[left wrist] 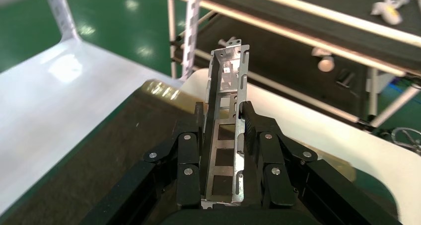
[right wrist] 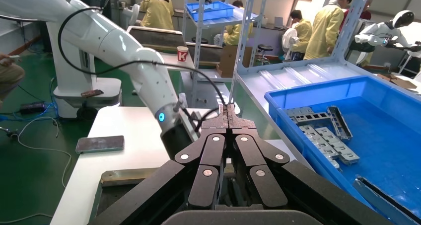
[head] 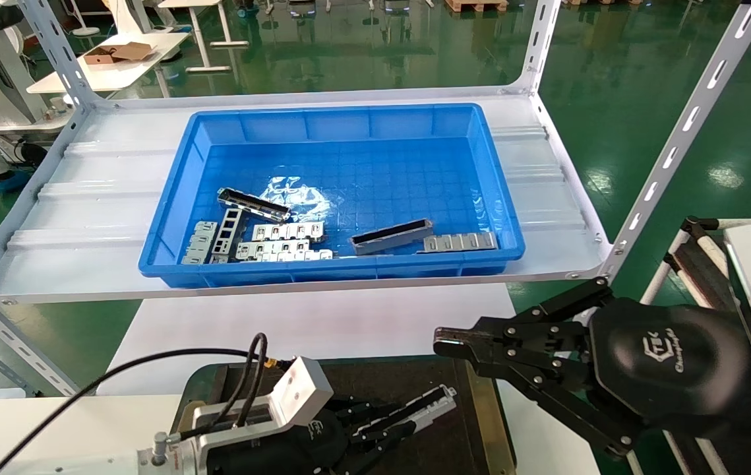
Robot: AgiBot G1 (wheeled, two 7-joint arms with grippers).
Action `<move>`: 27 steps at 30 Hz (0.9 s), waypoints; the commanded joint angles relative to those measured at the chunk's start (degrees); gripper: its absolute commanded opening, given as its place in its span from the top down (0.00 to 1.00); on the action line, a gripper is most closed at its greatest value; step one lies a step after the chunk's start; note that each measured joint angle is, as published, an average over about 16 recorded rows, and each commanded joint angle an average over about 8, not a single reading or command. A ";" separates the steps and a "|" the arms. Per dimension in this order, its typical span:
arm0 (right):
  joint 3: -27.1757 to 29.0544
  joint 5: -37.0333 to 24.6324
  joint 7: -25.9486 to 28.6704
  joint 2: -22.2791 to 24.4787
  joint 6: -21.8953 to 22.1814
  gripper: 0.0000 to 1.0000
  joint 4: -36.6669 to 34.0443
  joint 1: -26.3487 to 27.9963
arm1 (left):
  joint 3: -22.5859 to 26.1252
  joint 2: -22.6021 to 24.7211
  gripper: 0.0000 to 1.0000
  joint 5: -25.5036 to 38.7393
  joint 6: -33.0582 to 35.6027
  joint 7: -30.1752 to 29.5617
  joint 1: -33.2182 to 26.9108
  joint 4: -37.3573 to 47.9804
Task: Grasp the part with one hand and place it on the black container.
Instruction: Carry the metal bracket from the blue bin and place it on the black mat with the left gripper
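My left gripper is shut on the part, a long silver channel with dark cut-outs lying lengthwise between the fingers. It moves well above the black container, with the part's free end pointing toward the brass-coloured edge strip. The part does not touch the tray. To the right, my right gripper hangs above the tray's corner, shut with nothing in it.
A blue bin on the white metal shelf holds several more channel parts. Slotted shelf posts rise at right. A phone lies on the white table.
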 commanded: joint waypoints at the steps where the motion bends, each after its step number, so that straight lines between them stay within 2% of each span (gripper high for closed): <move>1: 0.00 0.00 0.00 0.00 0.00 1.00 0.00 0.00 | 0.52 0.74 1.00 0.27 -1.98 -0.14 1.26 0.08; 16: 0.00 0.00 0.00 0.00 0.00 1.00 0.00 0.00 | 4.14 8.79 1.00 0.68 -28.92 -3.59 7.85 0.91; 27: -0.01 0.00 0.00 0.00 0.00 1.00 0.00 0.00 | 8.94 16.61 1.00 -6.78 -47.79 -4.74 7.28 1.64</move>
